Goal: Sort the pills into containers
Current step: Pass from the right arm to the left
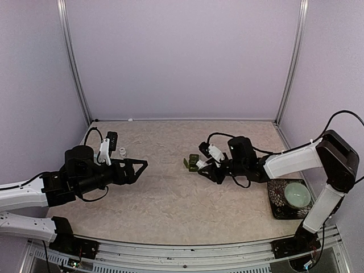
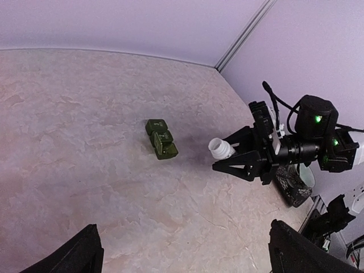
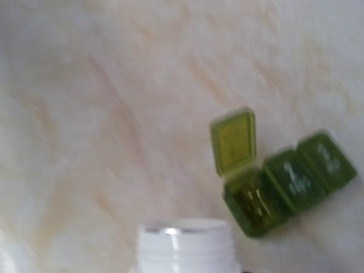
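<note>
The containers [image 1: 192,162] are a dark green strip of three joined compartments lying mid-table. In the right wrist view the containers [image 3: 287,183] have one end lid [image 3: 233,140] flipped up, and the other two are closed. Pale shapes show in the open compartment, too blurred to name as pills. My right gripper [image 1: 206,164] is shut on a white bottle [image 1: 201,165], tilted with its open mouth toward the strip, just right of it. The bottle's neck [image 3: 185,245] fills the bottom of the right wrist view. My left gripper [image 1: 139,169] hangs open and empty left of the strip.
A small white cap [image 1: 122,151] stands by the left arm. A black tray [image 1: 277,200] with a pale green bowl [image 1: 297,194] sits at the right edge. In the left wrist view the strip [image 2: 161,138] and the bottle [image 2: 220,149] lie ahead.
</note>
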